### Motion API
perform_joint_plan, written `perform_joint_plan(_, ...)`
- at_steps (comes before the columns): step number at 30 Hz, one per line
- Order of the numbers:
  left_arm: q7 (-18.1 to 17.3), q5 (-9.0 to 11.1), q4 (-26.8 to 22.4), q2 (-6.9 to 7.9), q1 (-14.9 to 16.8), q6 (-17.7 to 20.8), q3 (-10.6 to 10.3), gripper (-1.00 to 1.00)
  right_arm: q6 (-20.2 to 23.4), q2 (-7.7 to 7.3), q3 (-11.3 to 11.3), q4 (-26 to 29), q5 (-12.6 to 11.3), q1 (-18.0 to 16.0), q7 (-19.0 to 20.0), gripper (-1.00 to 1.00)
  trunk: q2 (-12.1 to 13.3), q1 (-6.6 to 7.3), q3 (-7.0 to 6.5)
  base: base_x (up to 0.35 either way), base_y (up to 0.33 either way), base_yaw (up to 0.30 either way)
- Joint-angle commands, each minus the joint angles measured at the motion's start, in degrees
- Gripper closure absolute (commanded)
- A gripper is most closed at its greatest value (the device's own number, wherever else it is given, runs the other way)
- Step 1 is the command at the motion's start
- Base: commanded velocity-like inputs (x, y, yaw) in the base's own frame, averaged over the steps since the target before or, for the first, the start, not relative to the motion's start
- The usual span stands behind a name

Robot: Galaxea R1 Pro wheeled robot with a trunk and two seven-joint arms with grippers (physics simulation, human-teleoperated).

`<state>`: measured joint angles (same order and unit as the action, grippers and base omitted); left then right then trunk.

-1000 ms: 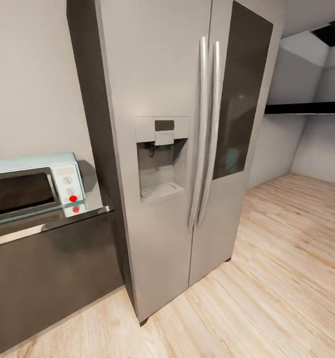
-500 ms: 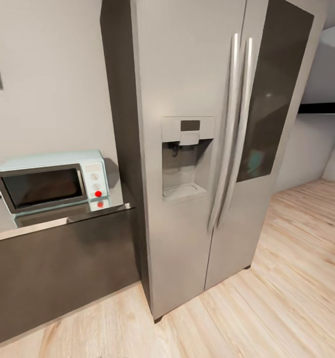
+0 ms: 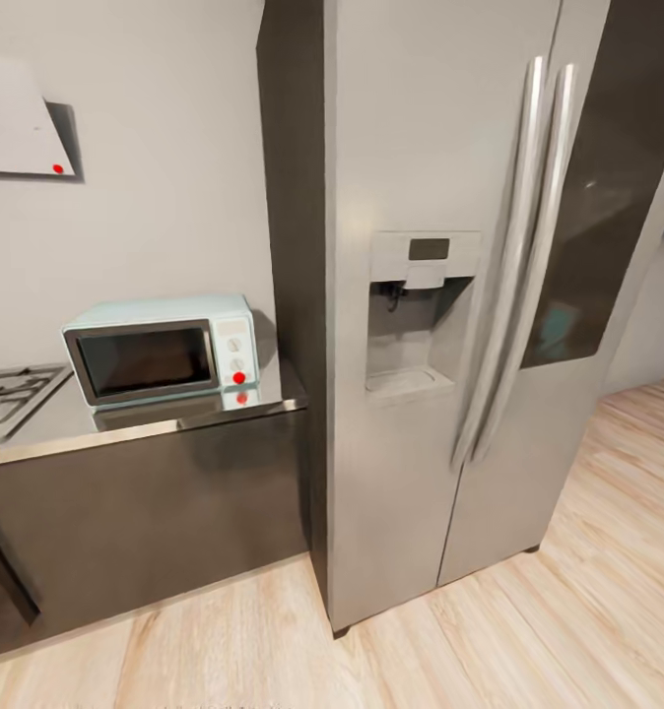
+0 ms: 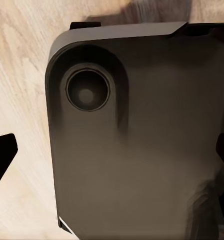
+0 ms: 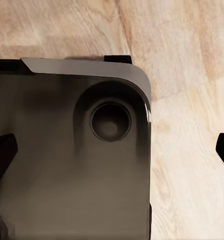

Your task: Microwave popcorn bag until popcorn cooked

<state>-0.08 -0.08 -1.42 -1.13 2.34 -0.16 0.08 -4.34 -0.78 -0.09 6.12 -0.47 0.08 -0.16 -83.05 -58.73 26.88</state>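
The microwave [image 3: 160, 350], pale mint-blue with a dark glass door, two pale knobs and a red button, stands shut on the steel countertop [image 3: 56, 418] just left of the fridge. The popcorn bag and its popcorn are out of view. In the left wrist view my left gripper [image 4: 112, 155] hangs open over the robot's dark base [image 4: 141, 140], its black fingertips [image 4: 2, 157] spread wide with nothing between them. In the right wrist view my right gripper [image 5: 113, 150] is open the same way above the base [image 5: 67, 160] and the wood floor.
A tall steel two-door fridge [image 3: 421, 295] with a water dispenser stands right of the counter. A gas hob [image 3: 7, 389] lies at the counter's left, under a white hood [image 3: 17, 128]. Dark cabinet fronts run below. Wood floor [image 3: 588, 611] stretches to the right.
The camera has swung left, so the whole picture has slid right. The microwave now shows whole, and the hob and hood have come into view. Nothing in the scene has moved.
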Motion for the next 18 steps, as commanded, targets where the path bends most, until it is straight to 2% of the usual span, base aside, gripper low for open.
perform_joint_plan(1, -0.01, -0.01, 0.01, -0.01, 0.03, -0.02, 0.01, -1.00, -0.14, -0.01, -0.03, 0.03, -0.05, 0.01, -0.02, -1.00, -0.03, 0.00, 0.05, 0.000, 0.000, 0.259)
perform_joint_plan(15, -0.10, -0.05, 0.01, 0.36, 0.03, 0.13, -0.19, -1.00, -0.14, -0.01, -0.04, 0.03, -0.05, 0.01, -0.02, -1.00, -0.03, 0.00, 0.05, 0.000, 0.000, 0.259)
perform_joint_plan(18, 0.19, 0.02, 0.01, 3.13, 0.03, -0.04, 0.04, -1.00, -0.14, -0.01, -0.01, 0.03, -0.05, 0.01, -0.02, -1.00, -0.03, 0.00, 0.05, 0.000, 0.000, 0.259)
